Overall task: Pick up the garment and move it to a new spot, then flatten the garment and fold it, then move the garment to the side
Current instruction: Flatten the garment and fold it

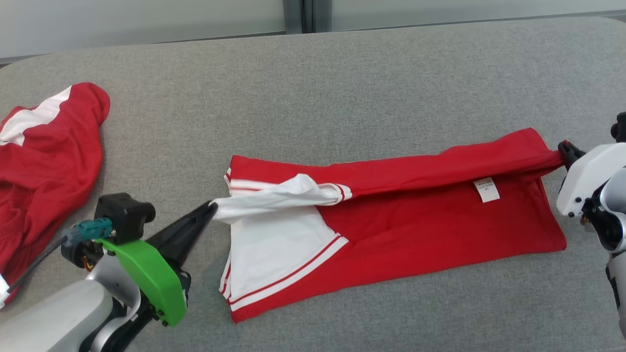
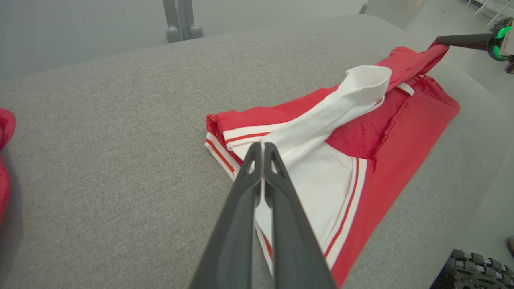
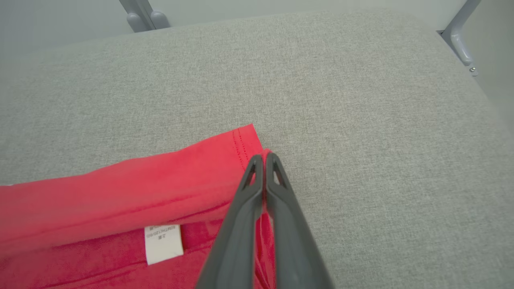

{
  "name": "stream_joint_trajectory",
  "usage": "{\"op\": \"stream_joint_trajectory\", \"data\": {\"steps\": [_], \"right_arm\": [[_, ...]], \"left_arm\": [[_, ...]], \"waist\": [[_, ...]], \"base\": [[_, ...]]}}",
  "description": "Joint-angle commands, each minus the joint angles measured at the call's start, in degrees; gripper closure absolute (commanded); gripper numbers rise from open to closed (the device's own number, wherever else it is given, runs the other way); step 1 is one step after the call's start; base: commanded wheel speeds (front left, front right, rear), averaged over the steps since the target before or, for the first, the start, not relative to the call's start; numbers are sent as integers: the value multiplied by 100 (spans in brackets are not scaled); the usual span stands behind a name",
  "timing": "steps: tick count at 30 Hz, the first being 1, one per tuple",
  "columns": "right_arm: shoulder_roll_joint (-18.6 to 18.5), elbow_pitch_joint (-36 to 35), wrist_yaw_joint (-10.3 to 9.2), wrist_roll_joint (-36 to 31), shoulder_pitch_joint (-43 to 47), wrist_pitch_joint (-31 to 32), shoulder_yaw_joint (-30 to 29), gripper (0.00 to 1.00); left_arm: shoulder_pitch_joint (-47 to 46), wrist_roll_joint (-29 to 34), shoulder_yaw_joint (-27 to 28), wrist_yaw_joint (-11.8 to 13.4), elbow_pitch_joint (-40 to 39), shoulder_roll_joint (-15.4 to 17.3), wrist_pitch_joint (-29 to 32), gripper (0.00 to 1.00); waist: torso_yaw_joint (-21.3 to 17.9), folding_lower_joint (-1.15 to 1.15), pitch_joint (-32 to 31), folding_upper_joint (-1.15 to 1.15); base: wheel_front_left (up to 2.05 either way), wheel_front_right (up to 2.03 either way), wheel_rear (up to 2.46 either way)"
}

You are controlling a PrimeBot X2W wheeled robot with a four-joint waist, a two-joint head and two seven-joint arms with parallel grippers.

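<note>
The garment [image 1: 420, 215] is a red shirt with white, red-striped panels, lying stretched left to right on the grey cushion [image 1: 313, 83]. My left gripper [image 1: 212, 205] is shut on its white sleeve end, lifting that fabric off the surface; the left wrist view has the garment [image 2: 361, 136] running away from the pinched white cloth at my left gripper [image 2: 262, 145]. At the far right, my right gripper [image 1: 565, 147] is shut on the garment's red corner, raising a fold. In the right wrist view my right gripper [image 3: 263, 157] pinches that red hem of the garment [image 3: 120, 192], with a white label [image 3: 162, 244] below.
A second red and white garment [image 1: 44, 161] lies bunched at the cushion's left edge. Bare grey cushion stretches behind the shirt and in front of it. Grey metal legs [image 2: 180, 20] stand past the far edge.
</note>
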Motion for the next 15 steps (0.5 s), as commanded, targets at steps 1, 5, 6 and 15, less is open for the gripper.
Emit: {"op": "stream_joint_trajectory", "data": {"steps": [1,5,6,15], "right_arm": [[36,-37,-9,-13,162,40,-38,100],[126,-81,-9,-54,385,82,-72,100],[159,-87,-9,-79,424,79,-60,100],[369,53,-9,-100,528,25,-64,22]], "left_arm": [[158,-26,-35,77,-26,32,5,100],[397,-113,-135,147,76,-140,-57,100],[434,-134,-144,134,140,-196,-88,100],[590,-201,-221,158,768,-571,-226,0]], "waist": [[26,0,-8,0],[46,0,8,0],[46,0,17,0],[-15,0,-37,0]], "base": [[0,0,0],[0,0,0],[0,0,0],[0,0,0]]}}
